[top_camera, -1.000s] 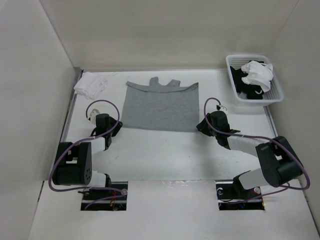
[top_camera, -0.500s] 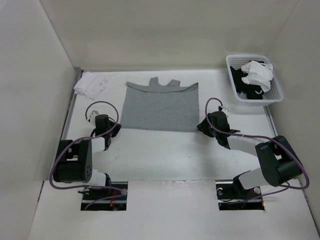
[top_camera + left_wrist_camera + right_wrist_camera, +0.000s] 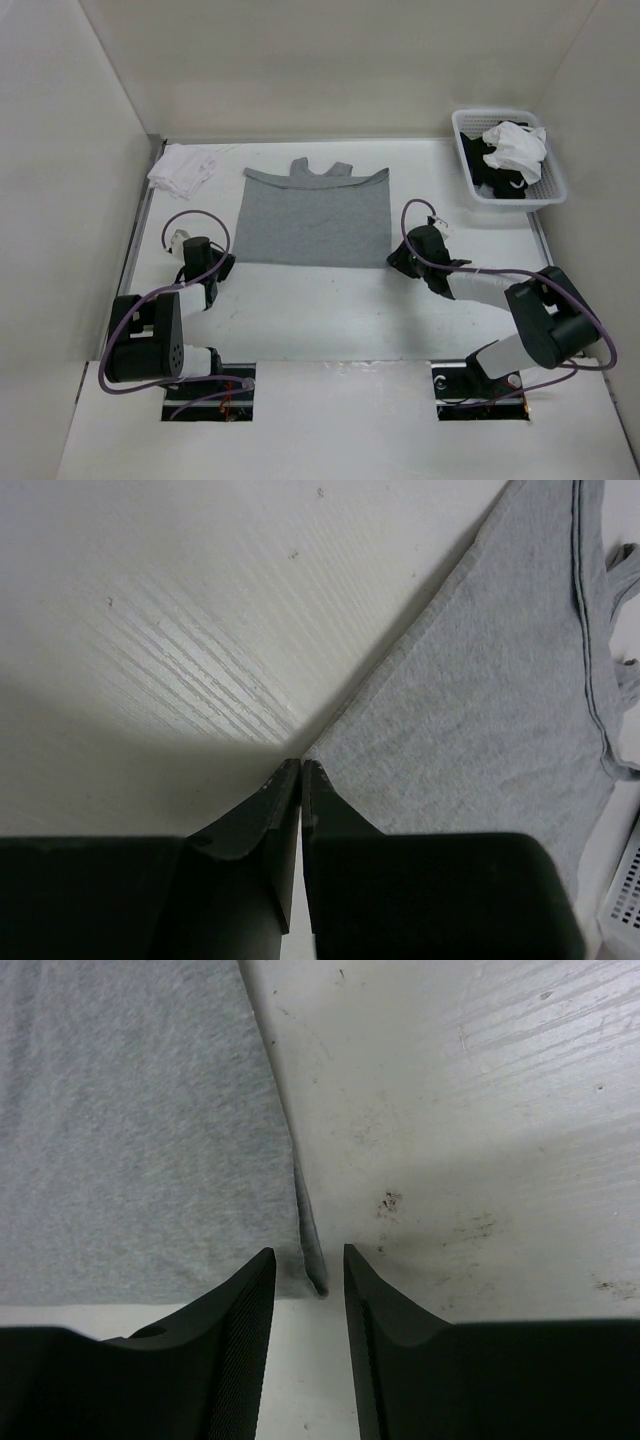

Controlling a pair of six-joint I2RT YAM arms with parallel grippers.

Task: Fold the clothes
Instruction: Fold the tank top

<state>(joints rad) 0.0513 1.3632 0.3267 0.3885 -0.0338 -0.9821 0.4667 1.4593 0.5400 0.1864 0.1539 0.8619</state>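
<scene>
The clothes, a light grey sleeveless top, lie flat in the middle of the table with the straps at the far side. My left gripper sits at the top's near left corner. In the left wrist view its jaws are shut, and the corner of the grey cloth ends right at the tips. My right gripper is at the near right corner. It stands open, with the cloth's folded hem corner in the gap, touching neither finger.
A white cloth bundle lies at the far left. A white basket holding black and white garments stands at the far right. Upright white walls close off the left, back and right sides.
The left gripper shut and drew back to the near left. The right gripper moved left. The top slid slightly left and towards the arms.
</scene>
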